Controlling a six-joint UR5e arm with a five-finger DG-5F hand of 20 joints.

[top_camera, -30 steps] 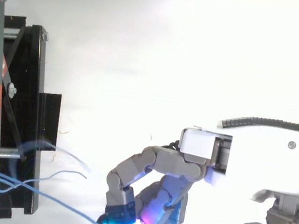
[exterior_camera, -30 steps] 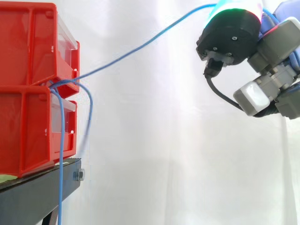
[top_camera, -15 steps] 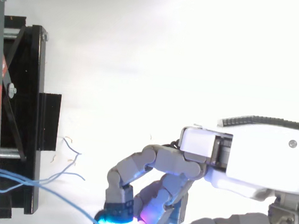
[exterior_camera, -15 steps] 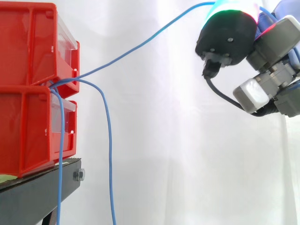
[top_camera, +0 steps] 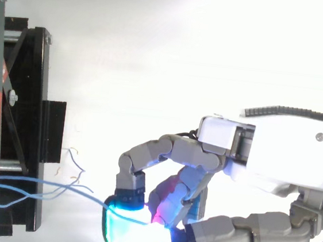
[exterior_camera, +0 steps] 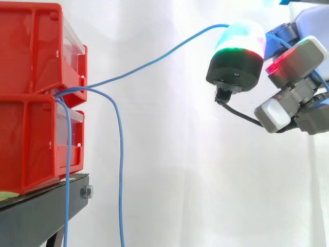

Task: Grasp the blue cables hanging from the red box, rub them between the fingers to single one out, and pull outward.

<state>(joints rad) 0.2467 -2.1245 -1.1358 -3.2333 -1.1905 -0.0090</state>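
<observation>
Hand (exterior_camera: pixel 237 56) is pinching 1 cable (exterior_camera: pixel 154 60) between curled fingertips, stretching it out from between 2 stacked bins (exterior_camera: pixel 31 51). Other cables (exterior_camera: pixel 121 180) are hanging beside the bins.

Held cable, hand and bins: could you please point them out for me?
held cable (exterior_camera: pixel 154 60): side view, its taut middle stretch.
hand (top_camera: pixel 174 149): top view, a grey finger.
bins (exterior_camera: pixel 25 139): side view, the lower bin's side wall.

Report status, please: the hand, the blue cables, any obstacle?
Hand shut on one blue cable, stretched from the red boxes. Two other cables hang free. Nothing in the way.
</observation>
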